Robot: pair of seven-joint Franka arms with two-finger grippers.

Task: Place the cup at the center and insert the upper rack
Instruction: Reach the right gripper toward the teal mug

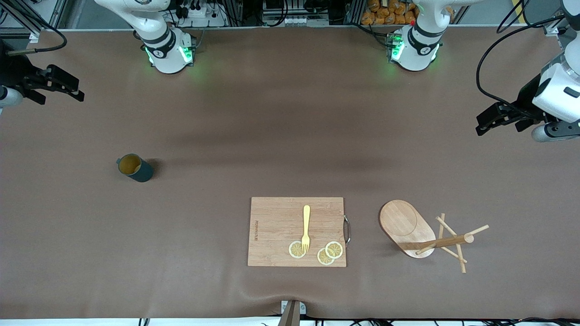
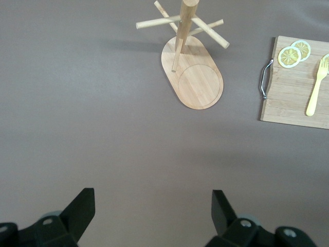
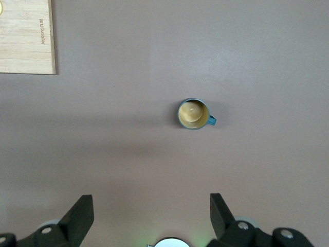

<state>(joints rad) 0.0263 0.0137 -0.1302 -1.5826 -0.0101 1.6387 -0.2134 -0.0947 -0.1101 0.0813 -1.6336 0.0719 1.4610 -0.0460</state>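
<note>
Both wait: left pincer [image 2: 151,208] gapes wide, empty, over bare desk [image 2: 77,128] near the mug tree [image 2: 193,77]; right pincer [image 3: 149,213] likewise near the teal mug [image 3: 194,113].

The cup [image 1: 135,168] stands at the frame's left middle on the bench [image 1: 272,127]. The cutting board [image 1: 276,226] lies at lower centre, bearing a fork [image 1: 306,226] and lemon slices [image 1: 330,253]. The upper rack [image 1: 421,233] stands at lower right.
</note>
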